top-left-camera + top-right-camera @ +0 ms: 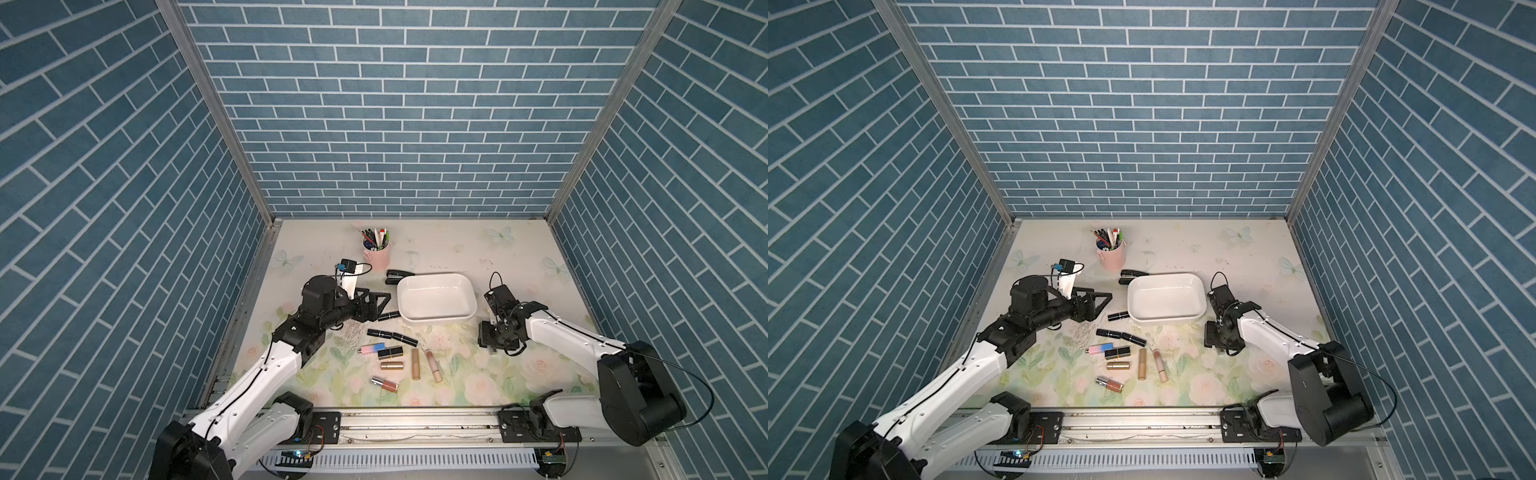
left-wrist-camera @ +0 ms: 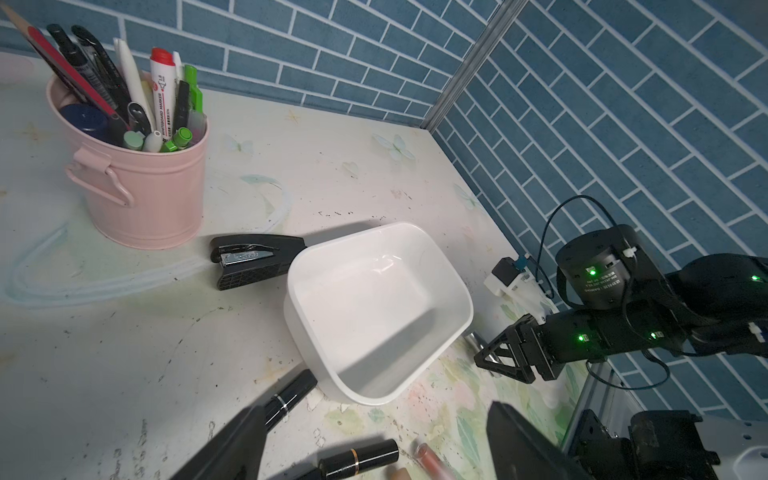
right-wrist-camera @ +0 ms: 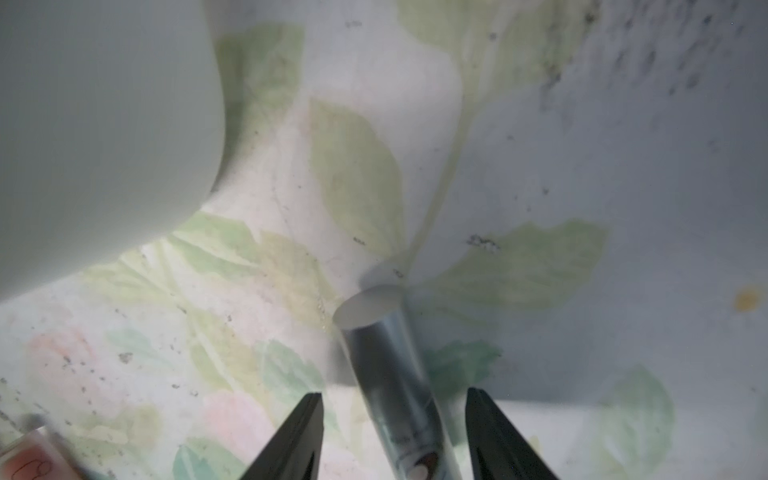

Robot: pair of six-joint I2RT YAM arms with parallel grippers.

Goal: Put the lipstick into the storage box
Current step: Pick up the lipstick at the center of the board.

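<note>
The white storage box sits empty mid-table. Just off the box's right front corner lies a silver lipstick. My right gripper is low over it, open, with a gap between the tube and each of its fingers. My left gripper hangs open by the box's left front corner, with nothing in it, above a black lipstick that lies against the box. Several more lipsticks lie scattered on the floral mat in front.
A pink pen cup full of markers stands at the back. A black stapler lies against the box's far left corner. Small dark scuffs show on the table top under the left arm. Blue brick walls close three sides.
</note>
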